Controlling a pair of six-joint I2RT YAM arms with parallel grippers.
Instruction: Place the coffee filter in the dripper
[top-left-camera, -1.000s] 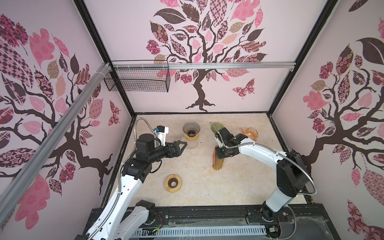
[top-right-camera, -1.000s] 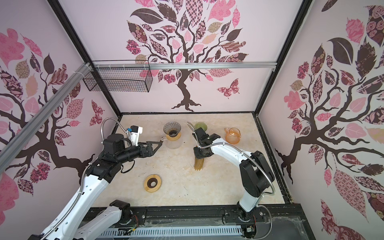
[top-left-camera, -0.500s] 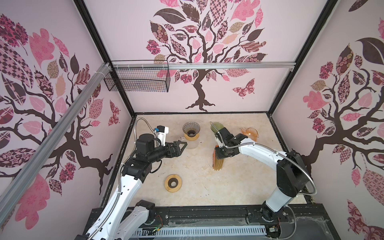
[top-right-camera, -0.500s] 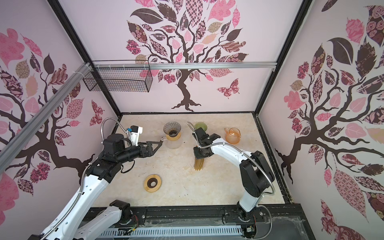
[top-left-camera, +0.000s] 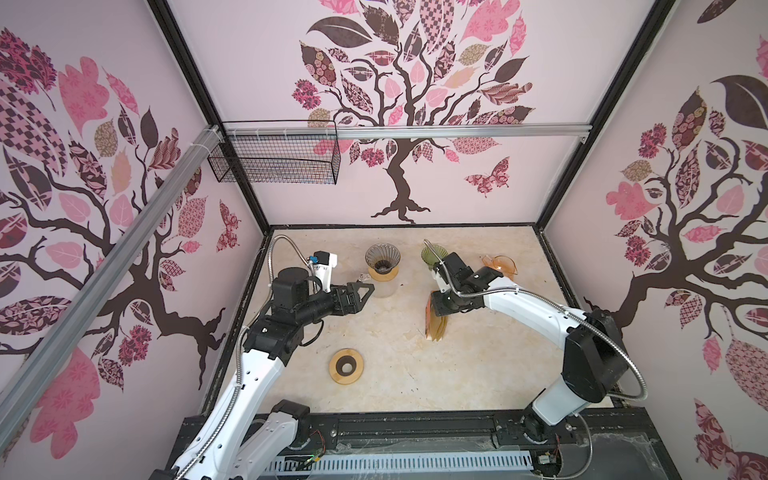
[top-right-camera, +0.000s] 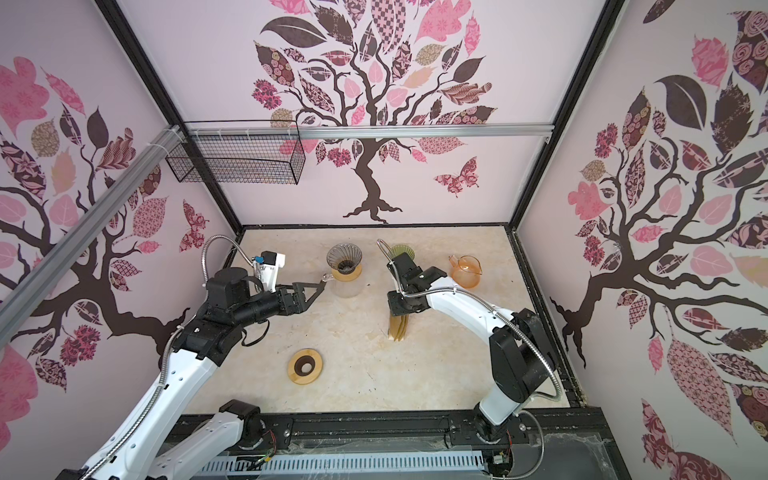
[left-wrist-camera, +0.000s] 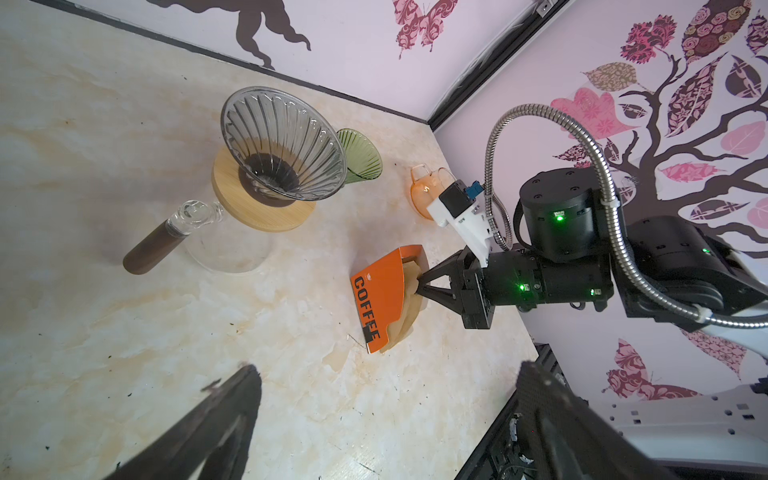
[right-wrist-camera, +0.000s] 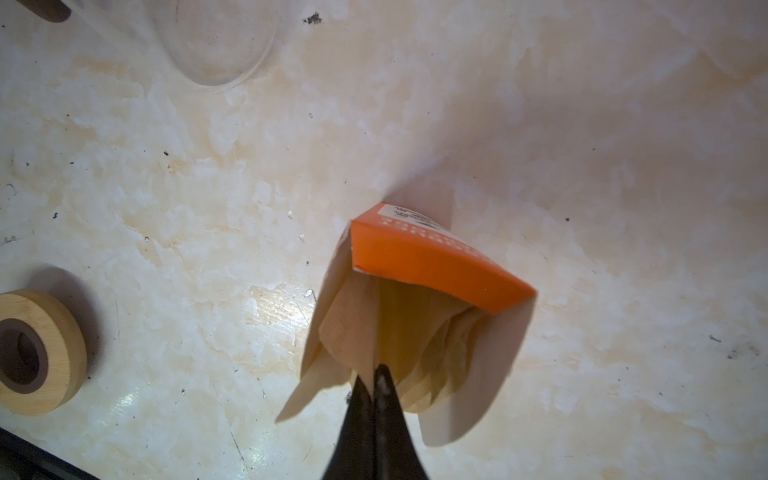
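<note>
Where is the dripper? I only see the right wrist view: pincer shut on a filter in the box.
Observer: The grey dripper sits on the carafe, in both top views left of the box and further back.
Operator: What's the other arm doing?
Observer: The left pincer is open and empty, close by the carafe's handle.
Operator: Any second dripper?
Observer: Yes, a green dripper stands right of the grey one, also at the back.
</note>
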